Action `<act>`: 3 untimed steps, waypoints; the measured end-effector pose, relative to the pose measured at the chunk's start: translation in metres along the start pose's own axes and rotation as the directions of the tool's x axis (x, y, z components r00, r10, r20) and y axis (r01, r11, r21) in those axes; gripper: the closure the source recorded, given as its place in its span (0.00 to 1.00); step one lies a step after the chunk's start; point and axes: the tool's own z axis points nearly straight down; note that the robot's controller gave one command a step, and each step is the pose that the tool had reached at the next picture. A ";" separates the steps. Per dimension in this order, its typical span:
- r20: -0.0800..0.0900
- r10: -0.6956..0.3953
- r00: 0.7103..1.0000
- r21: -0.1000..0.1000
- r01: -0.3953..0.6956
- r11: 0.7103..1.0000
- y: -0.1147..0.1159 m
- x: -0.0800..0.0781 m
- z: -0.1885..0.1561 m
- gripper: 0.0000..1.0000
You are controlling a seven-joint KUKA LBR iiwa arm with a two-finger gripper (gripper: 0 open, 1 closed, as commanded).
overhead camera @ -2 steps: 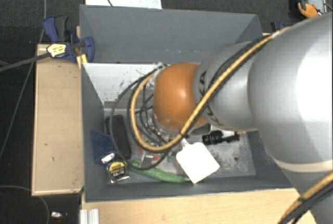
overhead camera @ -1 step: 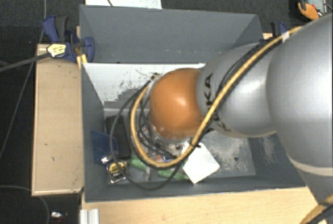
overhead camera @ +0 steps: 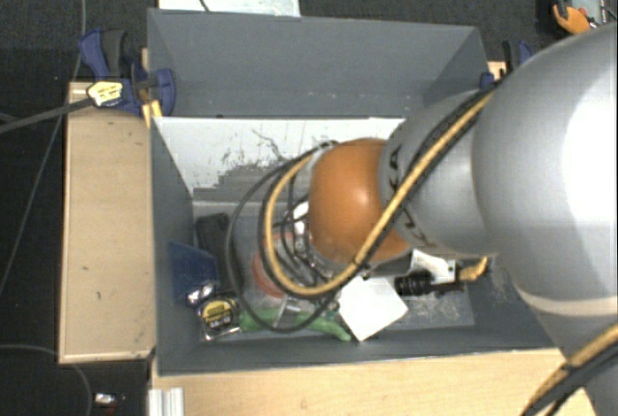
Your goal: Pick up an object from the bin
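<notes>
So your arm is way down in the bin [overhead camera: 319, 67], and the orange cover [overhead camera: 348, 202] on the wrist plus the looped cables [overhead camera: 280, 211] sit over most of what matters. The gripper [overhead camera: 294, 250] is tucked under that cover, aimed at the bin floor. Honestly, you can't tell from here whether it's wide, narrow or has anything in it.

Closest to the tool is a reddish round thing [overhead camera: 259, 271] with something clear around it, just beside the tip on the side away from the arm. Can't tell if they touch.

Further out that same way you've got a black block [overhead camera: 211, 233], a blue cloth [overhead camera: 191, 264] and a yellow-and-black tape measure [overhead camera: 219, 313]. Just below the tool in the view lies a white card [overhead camera: 372, 310], with a green piece [overhead camera: 323, 327] poking out next to it. On the arm's side of the tool there's a black ribbed fitting.
</notes>
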 end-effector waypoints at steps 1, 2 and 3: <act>0.011 -0.455 0.890 -0.002 0.455 0.891 -0.031 -0.035 0.032 0.00; -0.007 0.266 0.964 0.004 -0.266 0.964 -0.024 -0.055 0.034 1.00; -0.008 0.267 0.964 0.004 -0.267 0.964 -0.024 -0.056 0.033 1.00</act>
